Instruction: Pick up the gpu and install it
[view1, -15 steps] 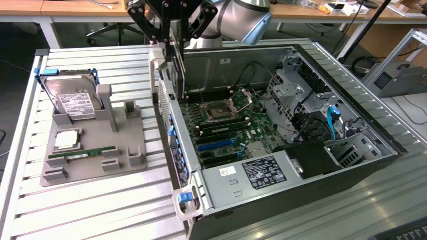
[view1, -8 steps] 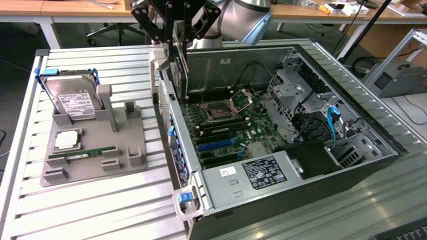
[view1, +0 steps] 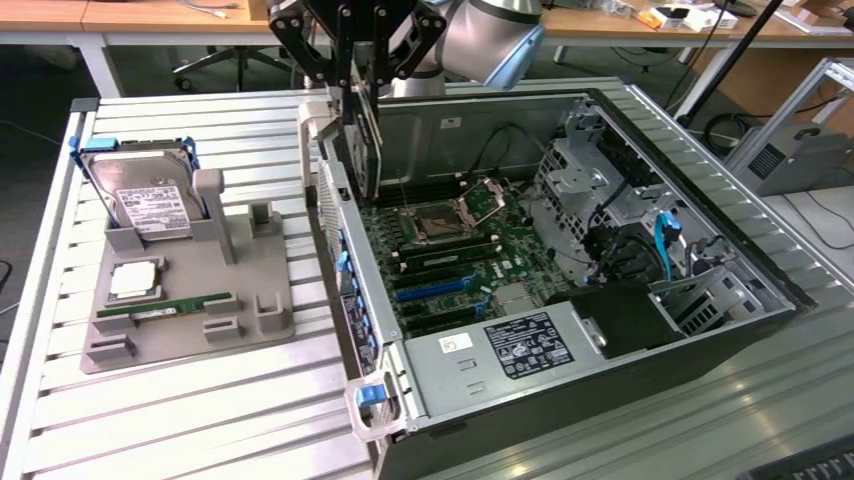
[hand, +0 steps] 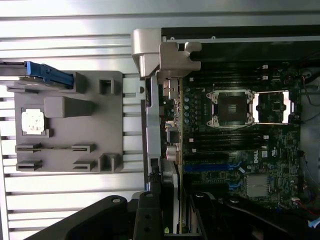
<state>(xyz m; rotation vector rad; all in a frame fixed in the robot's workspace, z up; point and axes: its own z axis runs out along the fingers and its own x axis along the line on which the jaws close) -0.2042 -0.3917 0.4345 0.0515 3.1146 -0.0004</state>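
- The pincer (view1: 360, 85) is clamped on the gpu (view1: 362, 150), which hangs straight below it, over the open computer (view1: 667, 385).
- The gpu looks thin, light and stiff, and easy to crack (best held by its flat sides).

Slatted counter (view1: 200, 420) carrying a gray tray (view1: 187, 342) with a tilted hard drive (view1: 147, 200), a processor chip (view1: 134, 281) and a memory stick (view1: 166, 307); just beside it, on the exterior view's right, an open computer case (view1: 694, 375) exposing its motherboard (view1: 454, 268).
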